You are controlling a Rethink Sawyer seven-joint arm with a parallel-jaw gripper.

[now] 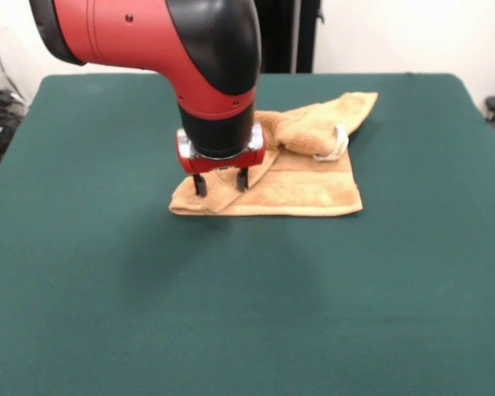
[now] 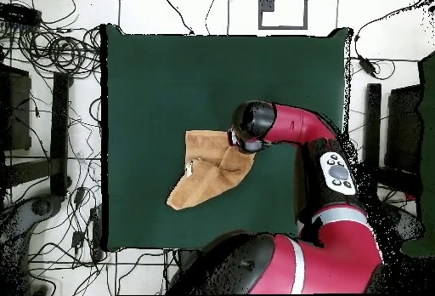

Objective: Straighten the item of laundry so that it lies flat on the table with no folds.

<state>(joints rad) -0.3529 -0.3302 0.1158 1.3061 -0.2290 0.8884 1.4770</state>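
Observation:
The item of laundry (image 1: 301,186), an orange-tan towel, lies on the green table (image 1: 99,289) with its far right part folded over into a bunched flap, a white tag (image 1: 337,145) showing on it. A narrow fold also runs along its near left corner. My gripper (image 1: 221,183) stands open over that left corner, its two dark fingers (image 1: 200,186) apart and their tips down on the cloth. In the overhead view the towel (image 2: 206,173) lies mid-table (image 2: 153,71), one corner drawn out toward the lower left. There the arm's wrist (image 2: 251,127) hides the gripper.
The arm (image 2: 327,169) reaches in over the table's right side in the overhead view. Cables (image 2: 51,50) and dark equipment (image 2: 17,110) lie on the floor around the table. A broad band of green cloth surrounds the towel on every side.

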